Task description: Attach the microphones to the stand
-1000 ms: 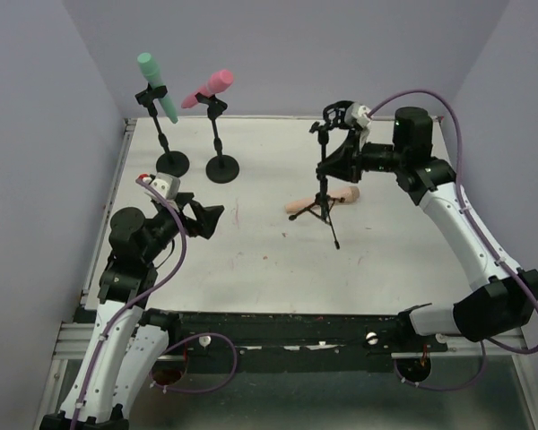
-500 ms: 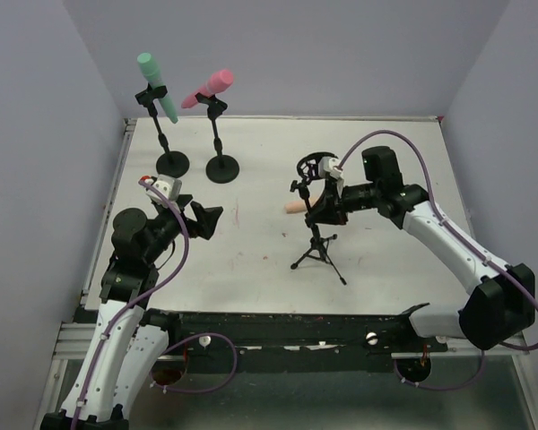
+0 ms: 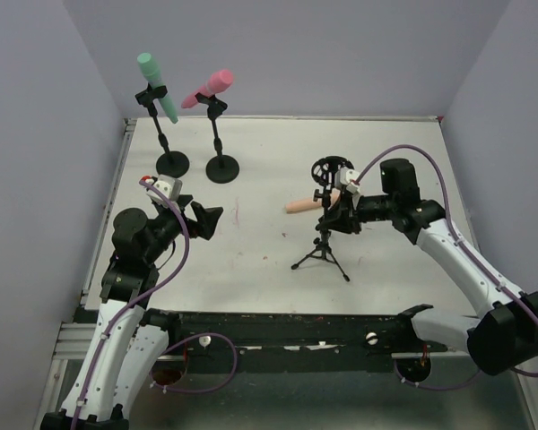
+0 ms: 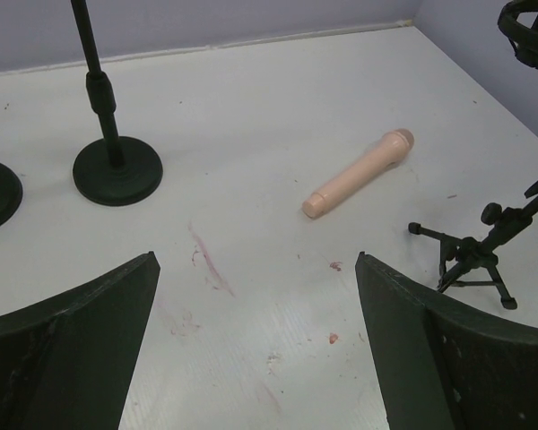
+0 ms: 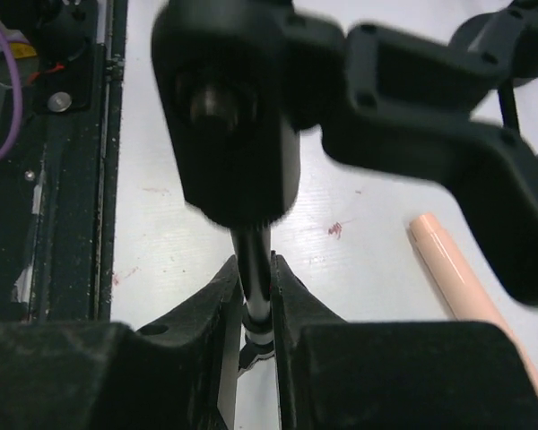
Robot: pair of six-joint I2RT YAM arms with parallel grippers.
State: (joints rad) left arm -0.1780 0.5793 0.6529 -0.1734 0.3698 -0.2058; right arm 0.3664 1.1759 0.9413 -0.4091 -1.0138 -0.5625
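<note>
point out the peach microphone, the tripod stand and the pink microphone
peach microphone [image 4: 359, 172]: left wrist view, mid body
tripod stand [image 3: 324, 250]: top external view, leg hub
pink microphone [image 3: 208, 88]: top external view, mid body

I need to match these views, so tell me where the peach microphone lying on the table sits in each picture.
Top external: the peach microphone lies near centre frame, just left of the right gripper.
Left wrist: microphone right of centre, in the upper half.
Right wrist: microphone at the lower right, partly cut off.
Shared landmark: the tripod stand beside it, held by the right gripper.
</note>
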